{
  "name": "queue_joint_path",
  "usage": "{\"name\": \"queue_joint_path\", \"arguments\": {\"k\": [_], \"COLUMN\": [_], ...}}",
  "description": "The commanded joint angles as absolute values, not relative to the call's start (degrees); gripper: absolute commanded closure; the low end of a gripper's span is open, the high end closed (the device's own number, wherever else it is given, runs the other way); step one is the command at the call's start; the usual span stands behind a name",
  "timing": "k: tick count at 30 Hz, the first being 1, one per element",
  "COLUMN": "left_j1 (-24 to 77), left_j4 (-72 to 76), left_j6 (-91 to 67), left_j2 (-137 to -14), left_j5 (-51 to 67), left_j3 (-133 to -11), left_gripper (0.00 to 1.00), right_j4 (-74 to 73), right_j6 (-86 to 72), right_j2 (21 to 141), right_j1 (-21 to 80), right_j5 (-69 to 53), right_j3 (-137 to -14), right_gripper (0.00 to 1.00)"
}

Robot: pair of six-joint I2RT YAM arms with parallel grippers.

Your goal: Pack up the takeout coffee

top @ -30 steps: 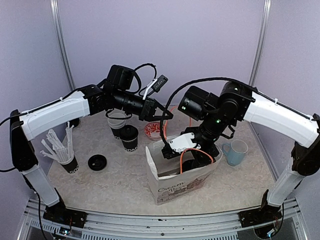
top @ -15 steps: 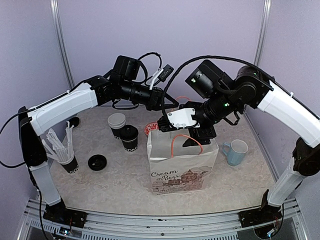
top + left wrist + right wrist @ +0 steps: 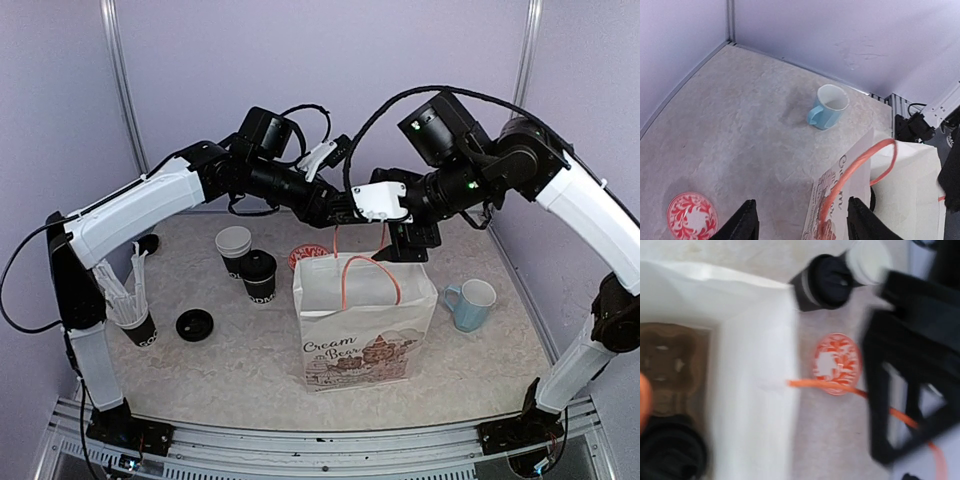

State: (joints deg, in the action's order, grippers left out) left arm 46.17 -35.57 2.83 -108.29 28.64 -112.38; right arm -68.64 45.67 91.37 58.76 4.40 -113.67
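Paper bag upright on a beige marbled table (image 3: 230,380), lavender walls (image 3: 330,70) behind.

The white paper bag (image 3: 365,330) stood open-mouthed, holding a brown cardboard carrier (image 3: 670,355) with one lidded takeout coffee (image 3: 670,455) at its end. A second lidded coffee (image 3: 259,276) stood on the table left of the bag, just beside an unlidded cup (image 3: 234,243). A blue mug (image 3: 470,303) sat to the right. The left gripper (image 3: 802,227) hung above the bag's back edge, jaws partly apart and empty; a second earlier they were closed. The right gripper (image 3: 403,243), beside it, looked wide open in a blurred view, gripping nothing. A second before, the bag had slumped with that gripper down inside it.
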Motion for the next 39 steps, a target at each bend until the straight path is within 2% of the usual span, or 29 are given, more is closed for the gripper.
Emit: {"name": "queue_joint_path", "arguments": {"k": [1, 4, 8, 13, 21, 29, 39], "left_j1": [46.32, 46.34, 43.75, 37.69, 34.17, 32.52, 32.56], "left_j4": [-41.83, -43.08, -49.47, -55.93, -61.16, -62.62, -63.66], "left_j6": [6.37, 6.59, 3.19, -4.44, -10.03, -11.52, -11.89], "left_j2": [-102.11, -97.52, -97.32, -101.83, -109.92, -113.99, -115.8], "left_j5": [12.06, -1.71, -12.39, -9.54, -6.69, -2.95, -2.21], "left_j3": [-112.0, -107.51, -107.66, -108.5, -112.72, -111.24, -109.13], "left_gripper": [0.34, 0.22, 0.2, 0.21, 0.22, 0.23, 0.22], "right_j4": [-64.7, -62.98, -61.19, -62.79, -63.48, -58.65, -57.63], "right_j6": [48.32, 49.26, 50.01, 49.38, 48.19, 49.44, 49.82], "right_j2": [86.92, 85.25, 83.64, 83.98, 85.24, 81.14, 80.82], "right_j1": [55.59, 51.54, 44.91, 37.01, 25.79, 24.96, 24.96], "right_j5": [5.7, 4.57, 0.83, -7.23, -15.63, -16.2, -16.86], "right_j3": [-114.73, -113.57, -110.38, -108.13, -107.78, -97.37, -94.37], "right_gripper": [0.11, 0.07, 0.01, 0.0, 0.01, 0.02, 0.02]}}
